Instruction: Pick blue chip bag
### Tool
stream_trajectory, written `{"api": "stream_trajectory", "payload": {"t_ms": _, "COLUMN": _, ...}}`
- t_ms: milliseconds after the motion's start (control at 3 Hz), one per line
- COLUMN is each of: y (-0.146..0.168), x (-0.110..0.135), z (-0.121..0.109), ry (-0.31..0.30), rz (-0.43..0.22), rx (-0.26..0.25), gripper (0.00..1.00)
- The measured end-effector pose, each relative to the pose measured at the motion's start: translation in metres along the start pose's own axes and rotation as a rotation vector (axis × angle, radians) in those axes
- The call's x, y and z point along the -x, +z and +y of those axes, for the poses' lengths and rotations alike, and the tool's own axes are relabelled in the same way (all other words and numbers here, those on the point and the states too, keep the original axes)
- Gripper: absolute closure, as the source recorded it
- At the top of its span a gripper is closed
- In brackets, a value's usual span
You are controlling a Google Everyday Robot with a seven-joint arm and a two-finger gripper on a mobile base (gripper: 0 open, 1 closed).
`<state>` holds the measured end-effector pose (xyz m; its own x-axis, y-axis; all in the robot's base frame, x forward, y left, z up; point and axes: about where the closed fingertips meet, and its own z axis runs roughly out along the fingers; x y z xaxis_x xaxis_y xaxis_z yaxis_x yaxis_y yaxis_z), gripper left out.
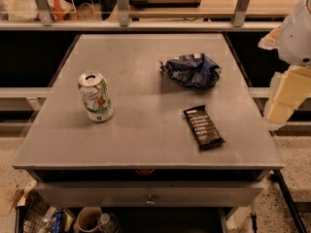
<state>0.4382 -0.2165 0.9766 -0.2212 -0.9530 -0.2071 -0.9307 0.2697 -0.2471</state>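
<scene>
Grey laminate forms the table [146, 147], which I view from its front edge, with all four edges of the top in sight. The blue chip bag [192, 70] lies crumpled on the far right quarter of the top, near the right edge but not over it, and set back from the far edge by a strip of bare surface. A black bar wrapper [203, 126] lies flat nearer to me on the same side, apart from the bag, with its long axis angled toward the front right corner. A white and green can [95, 96] stands upright on the left half, well apart from both items. Bare tabletop separates the can from the bag, and nothing touches the bag on any side. The gripper [284, 98] hangs off the table, just beyond the right edge, beside the gap between the bag and the wrapper; it holds nothing that I can see, and it is fully open. The white arm housing [297, 30] sits above it at the frame's right margin. A metal rail [146, 26] runs across behind the far edge. A drawer front [146, 194] with a small knob sits below the front edge.
</scene>
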Motion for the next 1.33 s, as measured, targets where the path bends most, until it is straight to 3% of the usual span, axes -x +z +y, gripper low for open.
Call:
{"api": "stream_trajectory", "payload": {"t_ms": 333, "y": 0.000, "x": 0.000, "z": 0.000, "ry": 0.000, "rz": 0.000, "rx": 0.000, "gripper": 0.00}}
{"api": "stream_trajectory", "payload": {"t_ms": 667, "y": 0.004, "x": 0.001, "z": -0.009, "ry": 0.046, "rz": -0.038, "rx": -0.036, "gripper": 0.00}}
{"api": "stream_trajectory", "payload": {"t_ms": 1333, "y": 0.017, "x": 0.002, "z": -0.067, "ry": 0.277, "rz": -0.291, "rx": -0.153, "gripper": 0.00}}
